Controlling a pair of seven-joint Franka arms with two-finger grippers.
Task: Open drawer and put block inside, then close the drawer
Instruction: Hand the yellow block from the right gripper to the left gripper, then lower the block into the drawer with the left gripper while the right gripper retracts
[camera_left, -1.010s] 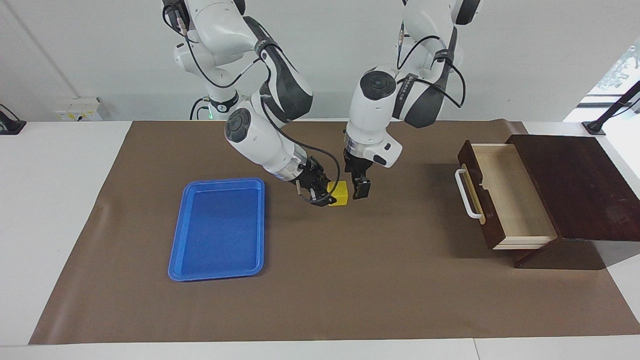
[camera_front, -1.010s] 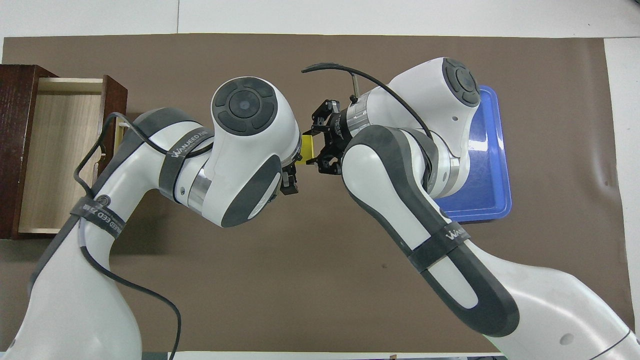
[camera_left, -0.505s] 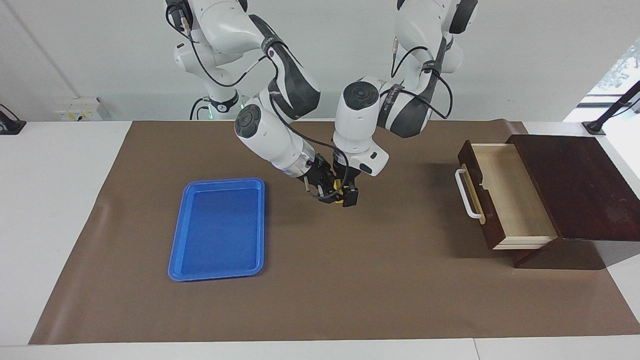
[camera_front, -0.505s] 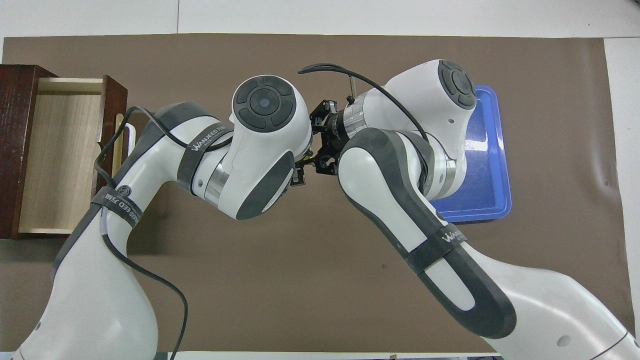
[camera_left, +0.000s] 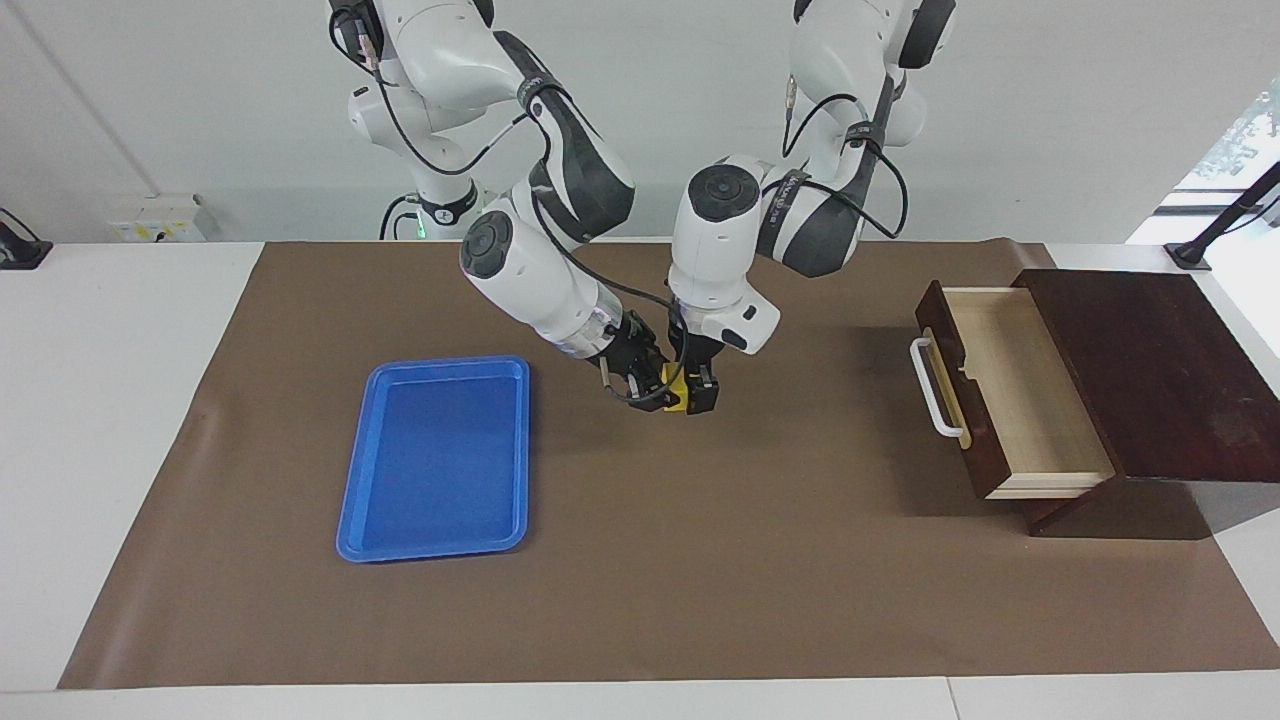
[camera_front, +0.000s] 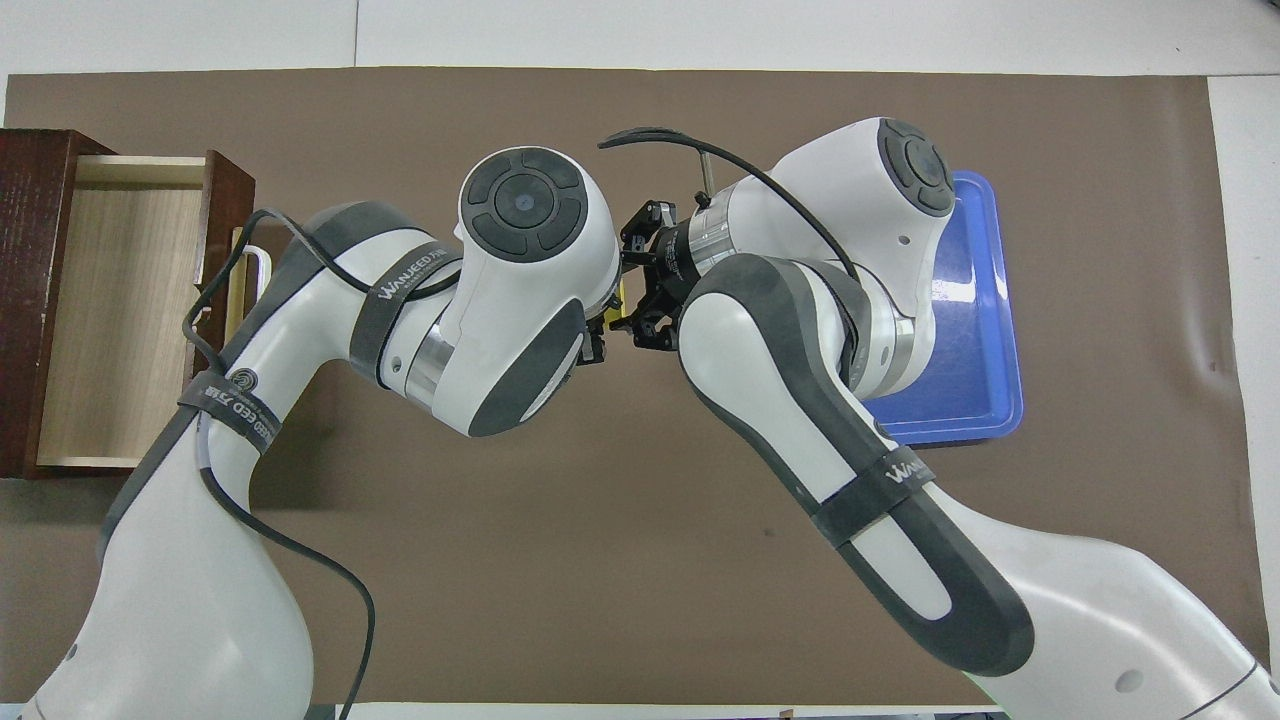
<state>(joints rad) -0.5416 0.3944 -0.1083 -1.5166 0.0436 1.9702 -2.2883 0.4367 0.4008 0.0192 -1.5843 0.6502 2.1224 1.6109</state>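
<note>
Passing the block (camera_left: 676, 391) from one arm to the other is the step in hand, I judge. The small yellow cube hangs over the middle of the table (camera_left: 700, 600), between the blue tray (camera_left: 440, 455) and the drawer (camera_left: 1010, 385), and it seems to be well above the surface. The right hand (camera_left: 645, 385) pinches it from the tray's side, and the left hand (camera_left: 700, 392), coming down from above, is pressed onto it from the drawer's side, so both hands grip the same cube.

To do this well, the right hand should let go only when the left hand's grip is sure, and it should open fully and draw back toward the tray without dragging the cube. The left hand should not pull before that, or the cube may twist or slip.

The drawer stands pulled out of its dark box (camera_left: 1150, 370) at the left arm's end of the table, its pale inside bare, its white handle (camera_left: 935, 390) facing the hands, so the way to it looks free
</note>
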